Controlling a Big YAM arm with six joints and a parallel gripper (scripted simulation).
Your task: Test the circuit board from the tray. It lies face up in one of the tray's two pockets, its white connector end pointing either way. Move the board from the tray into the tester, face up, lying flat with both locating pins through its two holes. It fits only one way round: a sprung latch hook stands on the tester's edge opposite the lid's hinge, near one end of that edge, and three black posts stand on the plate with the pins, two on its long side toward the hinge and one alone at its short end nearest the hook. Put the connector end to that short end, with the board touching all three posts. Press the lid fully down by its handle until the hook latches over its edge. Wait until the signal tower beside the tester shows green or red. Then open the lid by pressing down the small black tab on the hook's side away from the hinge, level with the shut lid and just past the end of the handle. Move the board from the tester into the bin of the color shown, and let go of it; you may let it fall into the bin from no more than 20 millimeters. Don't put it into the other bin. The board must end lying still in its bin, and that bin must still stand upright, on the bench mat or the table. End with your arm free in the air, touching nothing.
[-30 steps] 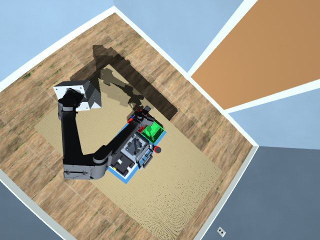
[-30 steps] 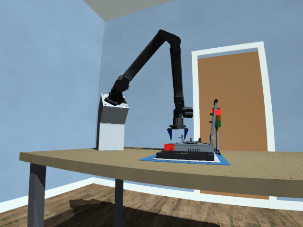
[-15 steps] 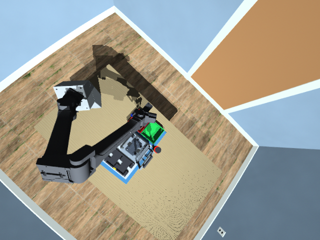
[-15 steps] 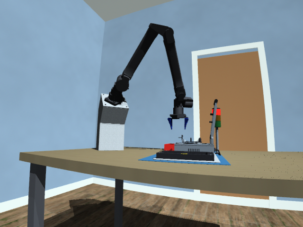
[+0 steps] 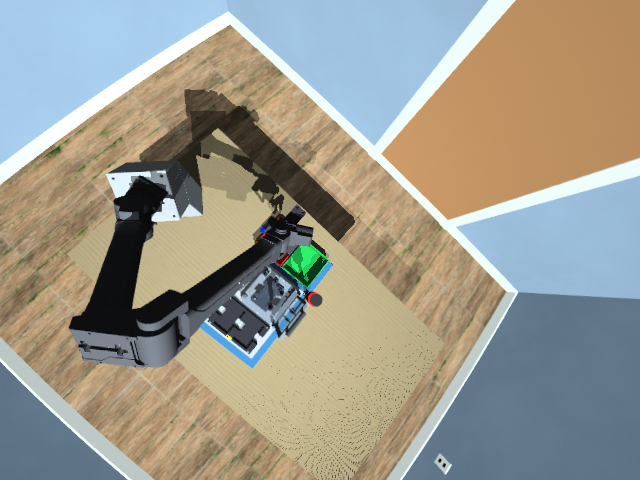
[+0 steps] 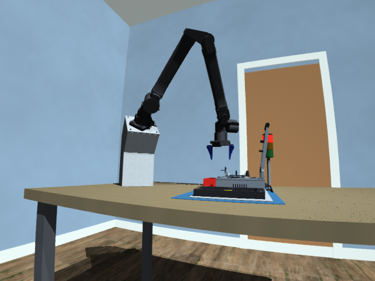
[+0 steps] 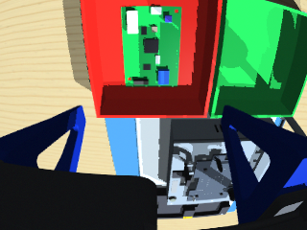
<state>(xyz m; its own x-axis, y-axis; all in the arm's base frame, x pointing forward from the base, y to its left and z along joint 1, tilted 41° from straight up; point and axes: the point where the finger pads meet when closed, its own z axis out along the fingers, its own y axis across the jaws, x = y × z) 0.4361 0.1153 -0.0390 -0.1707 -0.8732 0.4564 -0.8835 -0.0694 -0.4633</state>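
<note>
No legible text, label, brand, number or sign is showing in any view; the circuit board [image 7: 153, 46] is carrying only blurred component shapes; a small yellow mark on the tray [image 5: 227, 336] is too small to read.

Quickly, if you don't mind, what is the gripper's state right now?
Blue-fingered gripper: open, holding nothing; the green circuit board lies in the red bin.
</note>
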